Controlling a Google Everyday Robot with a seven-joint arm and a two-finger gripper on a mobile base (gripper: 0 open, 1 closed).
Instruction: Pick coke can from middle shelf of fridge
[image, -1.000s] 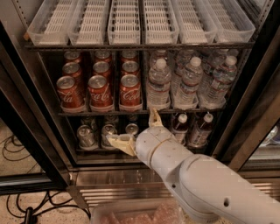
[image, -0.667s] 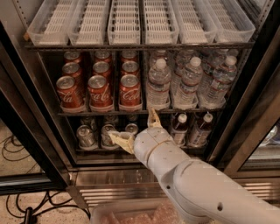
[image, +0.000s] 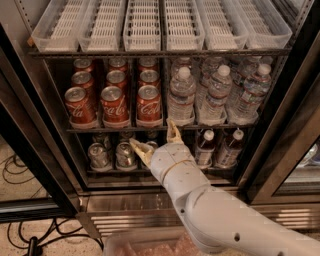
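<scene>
— Barely up or down: the gripper sits about as high as a second ago, and its lower finger is still at the level of the silver cans.
— Is it holding anything?
— No. Its fingers are spread wide with nothing between them. One fingertip points up and reaches the front bar of the middle shelf (whether it touches the bar, I cannot tell). The other points sideways toward the silver cans, below that bar.
— And the coke can?
— The coke can stands upright at the front of the red lane next to the water bottles, on the middle shelf, just above the gripper. Two more lanes of red cans stand beside it.
— What surrounds that shelf?
— White slotted trays above. Below, the silver cans, and small dark bottles partly behind the white arm.
— The fridge?
— The fridge shows its black frame on both sides and its steel base under the arm. Cables lie on the floor beside it.
</scene>
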